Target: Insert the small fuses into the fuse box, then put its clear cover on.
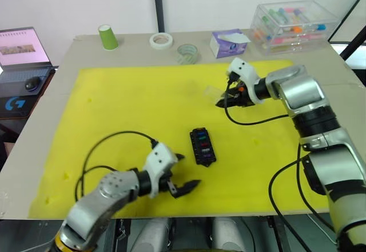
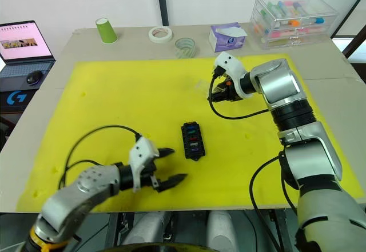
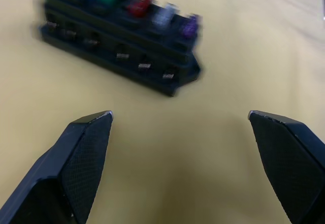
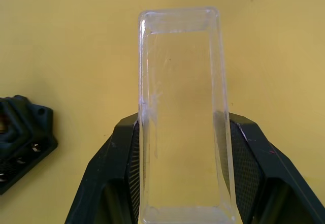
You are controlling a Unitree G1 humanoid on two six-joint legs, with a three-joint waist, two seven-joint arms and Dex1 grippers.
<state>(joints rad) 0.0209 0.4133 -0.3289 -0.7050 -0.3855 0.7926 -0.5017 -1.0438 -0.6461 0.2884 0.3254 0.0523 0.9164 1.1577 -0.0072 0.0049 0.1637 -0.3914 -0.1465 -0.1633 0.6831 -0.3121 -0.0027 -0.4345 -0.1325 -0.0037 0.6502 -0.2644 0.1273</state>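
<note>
Right gripper point(image 4: 183, 148) pinching clear cover point(image 4: 180, 107) toward mat's far edge, left gripper point(image 3: 180, 148) spread near front edge beside mid-mat fuse box point(image 1: 202, 146) with fuses point(image 3: 122, 0) seated; slippery cover risks skewing on fitting.

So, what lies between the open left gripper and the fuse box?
Nothing: in the left wrist view, only bare yellow mat lies between the left gripper and the fuse box.
</note>
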